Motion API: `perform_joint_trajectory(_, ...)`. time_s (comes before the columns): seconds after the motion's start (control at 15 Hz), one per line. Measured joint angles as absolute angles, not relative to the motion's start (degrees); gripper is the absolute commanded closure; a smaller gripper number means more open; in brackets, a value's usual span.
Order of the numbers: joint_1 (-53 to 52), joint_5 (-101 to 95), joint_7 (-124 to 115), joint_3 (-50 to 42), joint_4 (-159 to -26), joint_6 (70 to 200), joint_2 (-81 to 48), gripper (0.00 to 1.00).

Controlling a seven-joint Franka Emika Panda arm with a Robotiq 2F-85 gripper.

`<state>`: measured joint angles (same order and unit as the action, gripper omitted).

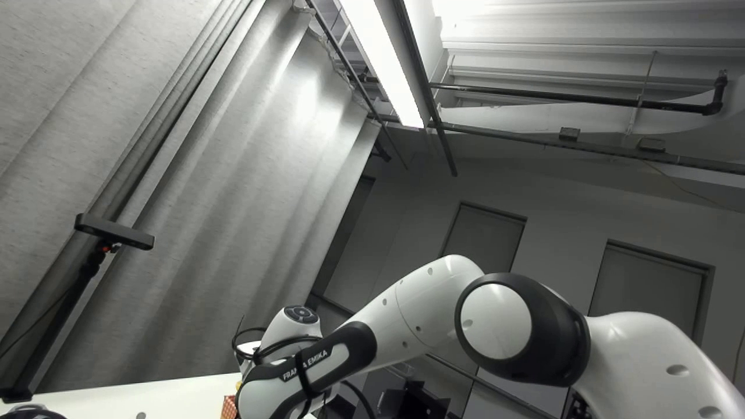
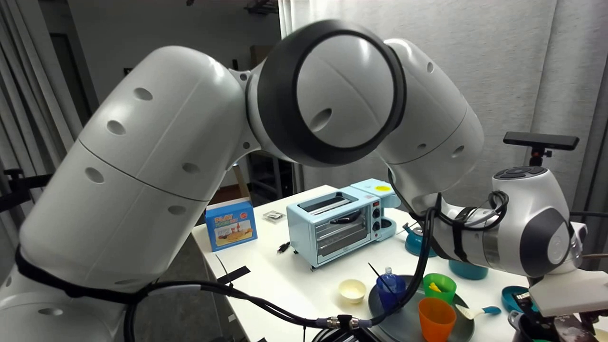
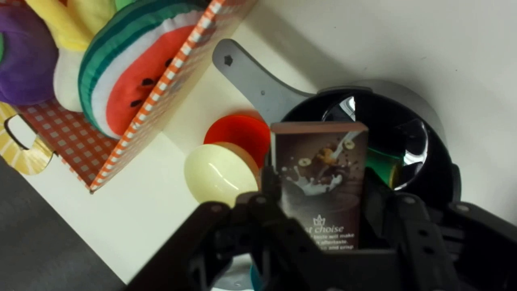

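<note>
My gripper (image 3: 321, 186) is shut on a brown box (image 3: 319, 161) with a milk-splash picture; a finger is at each side of it. In the wrist view the box is above a black pot (image 3: 438, 161) with a grey handle (image 3: 262, 85) and covers part of it. A green item (image 3: 381, 165) lies inside the pot. A cream bowl (image 3: 218, 173) and a red bowl (image 3: 238, 129) are left of the box. In an exterior view the gripper (image 2: 551, 320) and the box (image 2: 574, 328) are at the lower right, by the pot (image 2: 520, 327).
A checked basket (image 3: 145, 107) holds a plush watermelon (image 3: 141, 72). In an exterior view, a grey plate (image 2: 403, 323) bears an orange cup (image 2: 436, 319), green cup (image 2: 439, 287) and blue cup (image 2: 390, 292). A toaster oven (image 2: 339, 223) and a blue box (image 2: 231, 225) stand behind. Cables (image 2: 266, 306) hang in front.
</note>
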<state>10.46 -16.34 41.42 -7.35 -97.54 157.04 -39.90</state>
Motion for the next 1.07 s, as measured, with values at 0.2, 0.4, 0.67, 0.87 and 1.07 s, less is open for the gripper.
perform_joint_trajectory(0.2, 10.47, -16.34, 40.91, -7.29, -97.75, 155.2, -39.92, 0.47)
perform_joint_trajectory(0.4, 10.48, -16.34, 40.62, -6.87, -97.77, 153.09, -39.93, 0.14)
perform_joint_trajectory(0.67, 10.51, -16.34, 40.6, -6.2, -97.78, 150.89, -39.93, 0.0)
perform_joint_trajectory(0.87, 10.51, -16.33, 40.56, -5.76, -97.78, 150.61, -39.93, 0.0)
perform_joint_trajectory(1.07, 10.52, -16.33, 40.29, -5.52, -97.78, 150.61, -39.87, 0.0)
